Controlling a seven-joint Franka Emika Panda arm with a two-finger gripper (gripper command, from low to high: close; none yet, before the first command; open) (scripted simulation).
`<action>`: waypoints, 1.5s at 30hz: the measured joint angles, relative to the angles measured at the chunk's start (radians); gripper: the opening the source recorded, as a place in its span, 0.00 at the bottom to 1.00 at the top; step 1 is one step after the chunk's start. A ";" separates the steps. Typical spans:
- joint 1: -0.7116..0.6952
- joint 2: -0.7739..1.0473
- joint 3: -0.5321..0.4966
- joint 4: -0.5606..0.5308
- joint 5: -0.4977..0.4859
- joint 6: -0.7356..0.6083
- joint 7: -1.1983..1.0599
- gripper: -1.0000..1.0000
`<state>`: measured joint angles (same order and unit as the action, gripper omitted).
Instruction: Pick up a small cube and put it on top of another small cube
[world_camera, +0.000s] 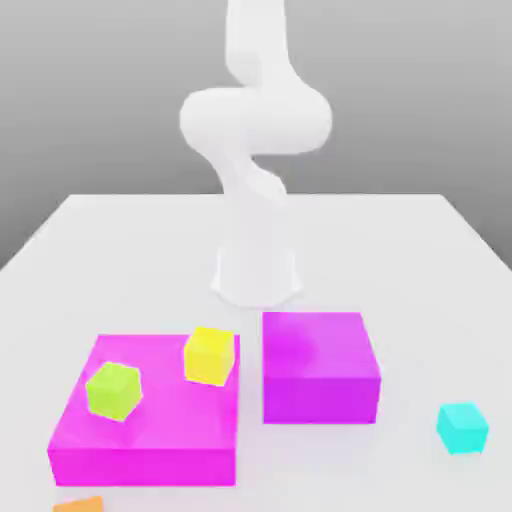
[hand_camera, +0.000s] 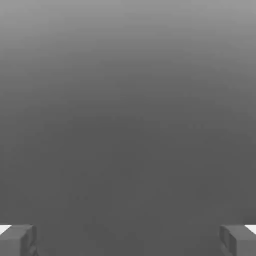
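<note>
The small cyan cube (world_camera: 462, 427) lies on the white table near the front at the exterior view's right. The small yellow cube (world_camera: 209, 355) sits on the wide magenta block (world_camera: 150, 420), at its back right corner. In the hand view my gripper (hand_camera: 128, 240) is open, its two grey fingertips (hand_camera: 17, 240) far apart with only grey background between them. The white arm (world_camera: 255, 150) rises from its base at the middle of the table, well behind both cubes.
A lime-green cube (world_camera: 113, 390) rests on the same wide magenta block, to the exterior view's left of the yellow one. A second, taller magenta block (world_camera: 320, 365) stands beside it. An orange cube (world_camera: 80, 505) peeks in at the front edge.
</note>
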<state>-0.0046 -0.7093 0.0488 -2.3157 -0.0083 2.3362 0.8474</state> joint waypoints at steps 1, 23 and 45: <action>-0.002 0.039 0.021 -0.007 -0.004 0.016 0.021 0.50; 0.116 0.842 0.341 -0.144 -0.240 0.330 0.554 0.50; 0.188 0.967 0.314 -0.182 -0.252 0.389 0.615 0.00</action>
<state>0.1832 0.2574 0.3624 -2.4981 -0.2607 2.7256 1.4623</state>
